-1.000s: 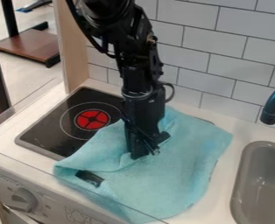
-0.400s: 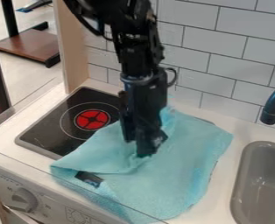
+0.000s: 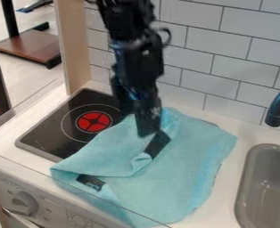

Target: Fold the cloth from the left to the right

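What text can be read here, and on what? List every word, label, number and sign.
None can be read.
Marks beside the knob: too small to read.
Printed marks on the front panel: too small.
Dark patch on the cloth: too blurred to show any text.

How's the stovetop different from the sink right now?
The stovetop is black and flat with a red burner mark, while the sink is a plain gray, sunken basin. The blue cloth covers part of the stovetop but stops short of the sink. Both are set into the same pale counter.
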Motion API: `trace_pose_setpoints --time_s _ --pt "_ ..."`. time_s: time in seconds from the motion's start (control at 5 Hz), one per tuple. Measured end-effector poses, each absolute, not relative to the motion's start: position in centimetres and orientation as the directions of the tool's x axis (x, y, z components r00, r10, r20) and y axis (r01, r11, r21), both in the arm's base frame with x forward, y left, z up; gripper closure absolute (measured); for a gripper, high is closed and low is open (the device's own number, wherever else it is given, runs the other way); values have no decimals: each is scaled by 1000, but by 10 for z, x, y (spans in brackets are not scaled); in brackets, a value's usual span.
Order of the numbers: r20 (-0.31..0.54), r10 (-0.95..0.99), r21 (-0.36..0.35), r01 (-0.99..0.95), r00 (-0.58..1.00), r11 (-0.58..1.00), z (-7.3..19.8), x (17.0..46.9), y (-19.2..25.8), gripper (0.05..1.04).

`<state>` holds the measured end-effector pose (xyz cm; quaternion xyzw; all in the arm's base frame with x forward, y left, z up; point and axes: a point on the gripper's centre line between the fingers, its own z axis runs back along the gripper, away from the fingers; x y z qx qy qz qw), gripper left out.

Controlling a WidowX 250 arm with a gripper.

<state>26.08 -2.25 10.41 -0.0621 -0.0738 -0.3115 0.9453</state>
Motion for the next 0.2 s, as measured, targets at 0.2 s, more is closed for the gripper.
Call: trace_pose_setpoints --time_s 0.2 --pt "182 -586 -67 605 790 794 105 261 -22 85"
